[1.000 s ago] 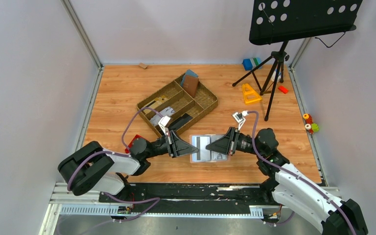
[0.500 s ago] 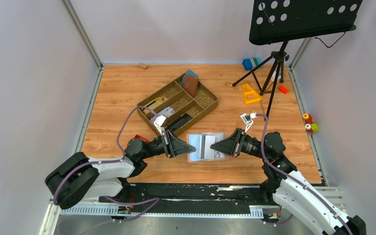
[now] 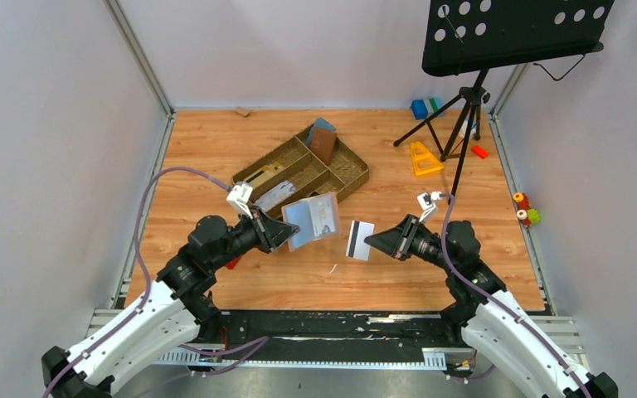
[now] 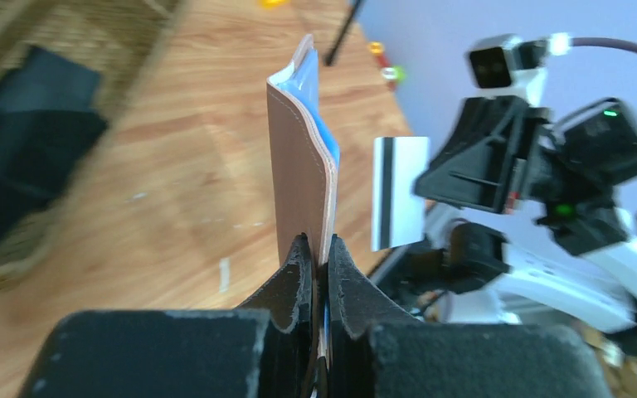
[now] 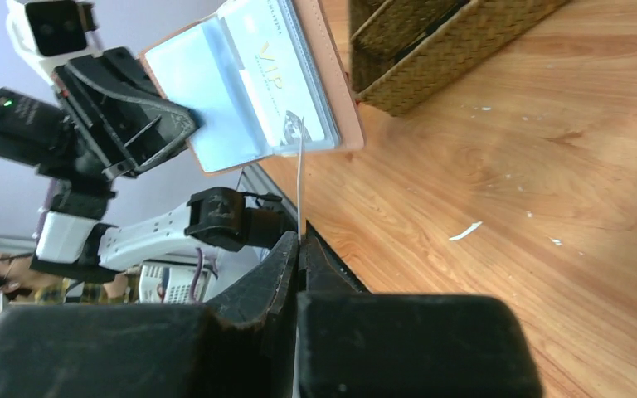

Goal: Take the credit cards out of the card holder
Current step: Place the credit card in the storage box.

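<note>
While the left claw pinched the open holder clear of the tabletop, the right claw gripped one card, fully out, just beside it. Another card sat pocketed, so extraction appeared incomplete.

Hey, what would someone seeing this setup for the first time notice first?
Mid-table, the left claw holds the card holder open in the air, while the right claw pinches a white black-striped card just beside it, not touching. A woven tray sits behind them, a black music stand far right.
</note>
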Controlling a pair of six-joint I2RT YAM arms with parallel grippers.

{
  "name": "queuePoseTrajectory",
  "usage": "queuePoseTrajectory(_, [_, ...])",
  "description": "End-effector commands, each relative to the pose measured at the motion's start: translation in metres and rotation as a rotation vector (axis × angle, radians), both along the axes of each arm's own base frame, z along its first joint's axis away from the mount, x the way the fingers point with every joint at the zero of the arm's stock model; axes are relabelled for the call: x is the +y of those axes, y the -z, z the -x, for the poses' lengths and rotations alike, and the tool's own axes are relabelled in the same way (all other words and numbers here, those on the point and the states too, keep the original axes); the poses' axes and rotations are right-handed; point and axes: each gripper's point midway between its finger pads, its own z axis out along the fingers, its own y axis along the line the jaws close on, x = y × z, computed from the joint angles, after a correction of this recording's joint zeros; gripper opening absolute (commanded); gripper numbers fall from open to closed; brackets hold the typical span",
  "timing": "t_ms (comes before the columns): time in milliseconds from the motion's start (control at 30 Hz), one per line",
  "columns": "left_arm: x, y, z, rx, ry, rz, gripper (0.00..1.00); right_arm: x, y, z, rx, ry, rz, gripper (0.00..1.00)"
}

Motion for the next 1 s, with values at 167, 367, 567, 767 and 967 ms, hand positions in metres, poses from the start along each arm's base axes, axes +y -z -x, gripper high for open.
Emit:
queuePoseTrajectory(167, [0.076,0.035,-0.017,-0.008,-0.259,-0.460,0.00,-0.001,-0.025,-0.038,-0.062,0.125,0.016,0.00])
queuePoseTrajectory(367, [0.092,0.002,-0.020,-0.071,-0.296,-0.541,0.00,0.022,-0.033,-0.073,-0.010,0.130,-0.016,0.00])
queuePoseTrajectory(567, [0.142,-0.012,-0.036,-0.116,-0.513,-0.717,0.00,0.074,-0.026,-0.121,0.083,0.149,0.039,0.00])
queuePoseTrajectory(767, [0.175,-0.031,-0.050,-0.175,-0.654,-0.889,0.00,0.123,-0.011,-0.160,0.207,0.186,0.060,0.00])
queuePoseTrajectory(967, [0.185,-0.041,-0.062,-0.209,-0.700,-1.013,0.00,0.149,0.008,-0.191,0.286,0.301,0.140,0.00])
